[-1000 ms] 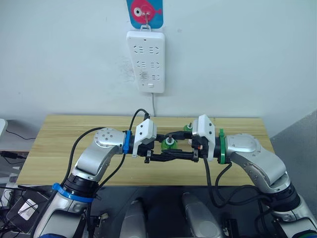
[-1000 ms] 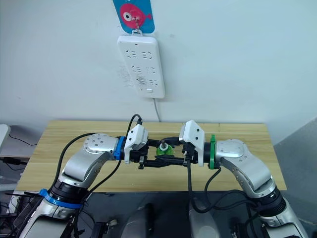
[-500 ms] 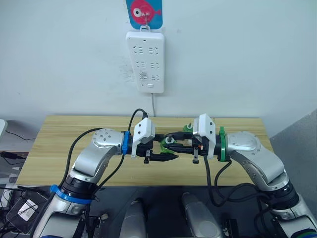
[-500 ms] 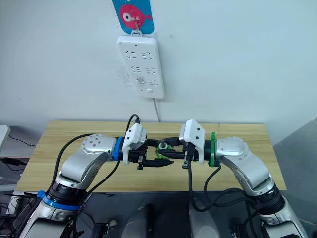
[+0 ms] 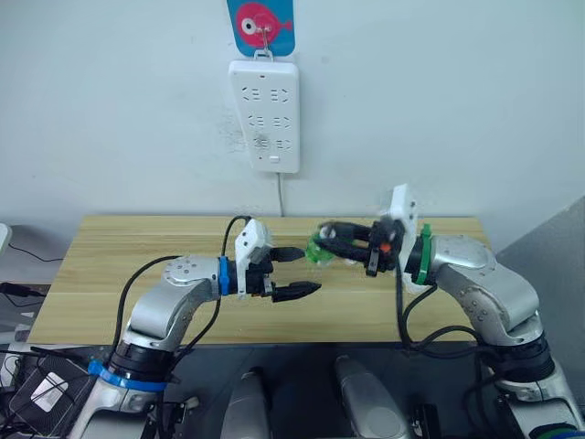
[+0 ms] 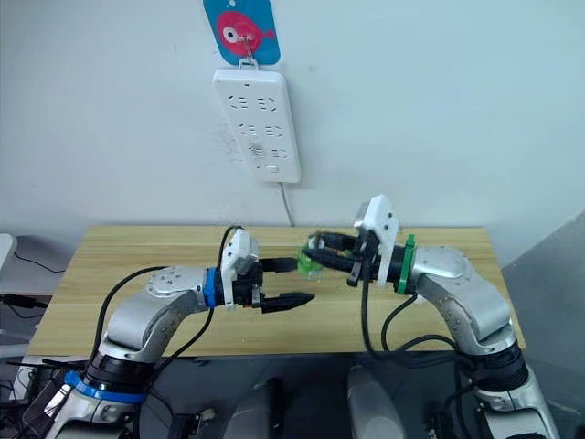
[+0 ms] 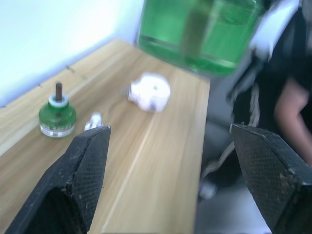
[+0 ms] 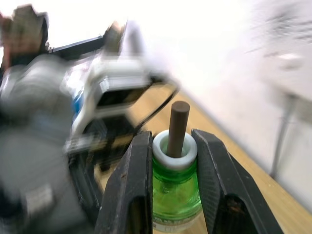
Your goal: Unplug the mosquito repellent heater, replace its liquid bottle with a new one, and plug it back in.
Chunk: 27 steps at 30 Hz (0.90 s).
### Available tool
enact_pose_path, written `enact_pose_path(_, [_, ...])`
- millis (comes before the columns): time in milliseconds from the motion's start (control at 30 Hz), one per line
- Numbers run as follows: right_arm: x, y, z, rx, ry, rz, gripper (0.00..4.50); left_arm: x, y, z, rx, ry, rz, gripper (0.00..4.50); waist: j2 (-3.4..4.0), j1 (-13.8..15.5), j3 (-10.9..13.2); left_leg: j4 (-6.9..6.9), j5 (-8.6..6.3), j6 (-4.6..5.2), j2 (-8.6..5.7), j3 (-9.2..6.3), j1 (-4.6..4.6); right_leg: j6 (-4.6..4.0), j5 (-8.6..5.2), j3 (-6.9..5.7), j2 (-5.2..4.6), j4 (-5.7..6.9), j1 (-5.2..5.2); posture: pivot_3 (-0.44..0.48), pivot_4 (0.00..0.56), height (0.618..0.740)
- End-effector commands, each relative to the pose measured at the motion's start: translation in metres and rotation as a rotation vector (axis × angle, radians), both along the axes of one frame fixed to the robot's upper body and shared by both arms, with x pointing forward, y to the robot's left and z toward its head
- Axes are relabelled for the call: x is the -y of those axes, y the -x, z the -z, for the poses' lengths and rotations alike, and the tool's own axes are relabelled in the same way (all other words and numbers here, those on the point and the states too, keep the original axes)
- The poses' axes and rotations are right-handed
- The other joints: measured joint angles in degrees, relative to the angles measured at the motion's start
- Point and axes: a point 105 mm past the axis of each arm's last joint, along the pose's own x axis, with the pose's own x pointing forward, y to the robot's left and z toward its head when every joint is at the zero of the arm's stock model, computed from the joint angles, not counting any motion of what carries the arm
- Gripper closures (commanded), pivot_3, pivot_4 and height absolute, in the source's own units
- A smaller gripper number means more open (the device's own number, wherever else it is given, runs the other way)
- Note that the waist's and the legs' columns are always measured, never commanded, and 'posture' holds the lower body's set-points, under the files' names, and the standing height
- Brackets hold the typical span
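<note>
On your wooden surface (image 7: 161,161) lie the white heater (image 7: 150,91) and a dark-stemmed bottle (image 7: 57,117) at its 9 o'clock. Your right hand (image 8: 170,161) clamps another green bottle (image 8: 174,187); left hand (image 5: 294,272) gapes wide.

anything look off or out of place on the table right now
Nothing is spilled or broken. The heater lies unplugged on the table with a small white cap loose beside it; a green bottle stands upright nearby. The right gripper holds another bottle off the table.

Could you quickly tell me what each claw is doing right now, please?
Left claw: open, holding nothing.
Right claw: shut on a small clear-green bottle with a dark wick stem.
</note>
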Motion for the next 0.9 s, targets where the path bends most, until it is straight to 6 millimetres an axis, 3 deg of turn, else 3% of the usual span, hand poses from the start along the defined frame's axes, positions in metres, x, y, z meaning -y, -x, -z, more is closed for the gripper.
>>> enact_pose_path(33, [0.011, 0.001, -0.011, -0.103, -0.138, 0.050, 3.68, 0.005, 0.012, -0.021, -0.058, 0.117, -0.008, 0.33, 0.00, -0.06, 0.00, 0.09, 0.00, 0.00, -0.01, -0.01, -0.01, 0.00, 0.00, 0.00, 0.00, 0.08, 0.00, -0.218, 0.204, 0.736])
enact_pose_path(233, [0.016, 0.002, -0.011, -0.331, -0.374, 0.074, 3.68, 0.011, 0.014, -0.042, -0.243, 0.382, -0.051, 0.33, 0.01, -0.23, -0.01, 0.60, 0.00, 0.00, 0.02, 0.01, -0.01, 0.25, -0.15, 0.07, 0.09, 0.21, 0.08, -0.215, 0.208, 0.736])
enact_pose_path(433, [0.015, 0.007, -0.019, -0.424, -0.465, 0.032, 3.68, 0.017, 0.011, -0.053, -0.377, 0.550, -0.045, 0.33, -0.01, -0.30, -0.05, 0.78, 0.01, 0.02, -0.03, 0.18, -0.01, 0.27, -0.15, 0.27, 0.08, 0.20, 0.12, -0.220, 0.208, 0.736])
enact_pose_path(600, [0.014, 0.010, -0.021, -0.463, -0.485, 0.018, 3.68, 0.018, 0.013, -0.068, -0.416, 0.635, -0.003, 0.33, 0.00, -0.27, -0.06, 0.73, 0.01, 0.02, -0.03, 0.16, -0.02, 0.28, -0.15, 0.24, 0.10, 0.18, 0.11, -0.220, 0.207, 0.736])
enact_pose_path(900, [0.010, 0.013, -0.025, -0.494, -0.499, -0.004, 3.68, 0.023, 0.011, -0.070, -0.461, 0.679, -0.014, 0.33, -0.01, -0.26, -0.07, 0.68, 0.00, 0.03, -0.03, 0.17, -0.04, 0.29, -0.16, 0.26, 0.11, 0.14, 0.07, -0.217, 0.206, 0.736])
